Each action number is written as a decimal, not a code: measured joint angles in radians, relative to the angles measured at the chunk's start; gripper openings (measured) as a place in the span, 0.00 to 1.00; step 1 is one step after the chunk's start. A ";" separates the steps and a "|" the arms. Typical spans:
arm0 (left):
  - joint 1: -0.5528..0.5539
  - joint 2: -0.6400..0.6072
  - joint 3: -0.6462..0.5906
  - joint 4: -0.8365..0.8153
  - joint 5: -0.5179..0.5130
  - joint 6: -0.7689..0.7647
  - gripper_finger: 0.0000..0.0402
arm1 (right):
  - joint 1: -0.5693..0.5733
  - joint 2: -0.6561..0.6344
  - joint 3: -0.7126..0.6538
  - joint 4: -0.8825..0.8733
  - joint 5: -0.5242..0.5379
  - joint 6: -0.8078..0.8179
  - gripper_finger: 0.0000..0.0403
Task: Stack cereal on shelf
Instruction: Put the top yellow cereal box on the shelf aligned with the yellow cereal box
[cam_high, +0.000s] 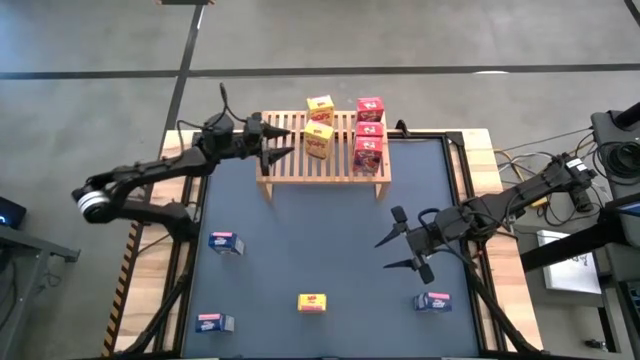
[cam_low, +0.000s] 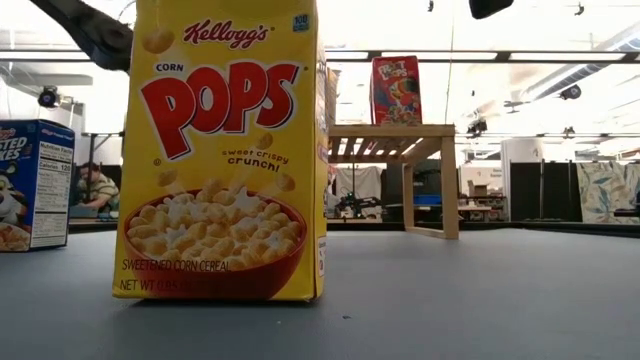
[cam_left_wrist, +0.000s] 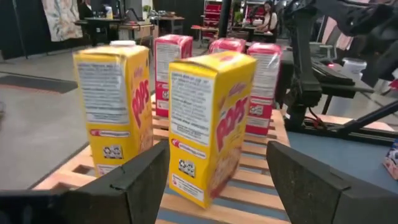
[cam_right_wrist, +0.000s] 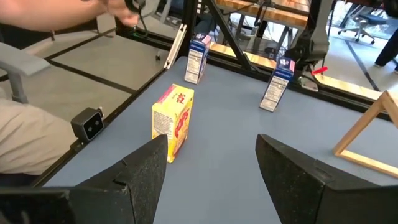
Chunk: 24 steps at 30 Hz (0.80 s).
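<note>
The light wooden slatted shelf (cam_high: 322, 165) stands at the table's far edge. On its slats stand two yellow cereal boxes (cam_high: 319, 140) (cam_left_wrist: 210, 127) and, to their right, three red ones (cam_high: 368, 132) (cam_left_wrist: 264, 87). My left gripper (cam_high: 288, 142) (cam_left_wrist: 217, 152) is open over the shelf's left end, its fingers short of the nearer yellow box and touching nothing. My right gripper (cam_high: 390, 252) (cam_right_wrist: 211, 140) is open above the table's right middle. A third yellow box (cam_high: 312, 302) (cam_right_wrist: 173, 122) and three blue boxes (cam_high: 226, 242) (cam_high: 214, 323) (cam_high: 433, 301) stand upright on the table.
The low view is filled by the yellow box (cam_low: 225, 150), with a blue box (cam_low: 35, 185) to its left and the shelf (cam_low: 400, 150) behind. A person's arm and lap (cam_right_wrist: 25, 137) show beyond the table's near edge. Cables and gear lie off the table's right side (cam_high: 570, 180).
</note>
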 joint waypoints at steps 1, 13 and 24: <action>0.000 -0.032 0.000 -0.030 -0.012 0.002 0.63 | 0.000 0.001 0.000 0.000 0.000 0.000 0.58; -0.180 -0.287 -0.001 -0.383 -0.045 -0.032 0.63 | 0.000 0.007 0.000 0.038 0.013 -0.032 0.59; -0.409 -0.250 -0.001 -0.373 -0.620 0.088 0.63 | -0.003 0.006 0.000 0.119 0.081 -0.048 0.59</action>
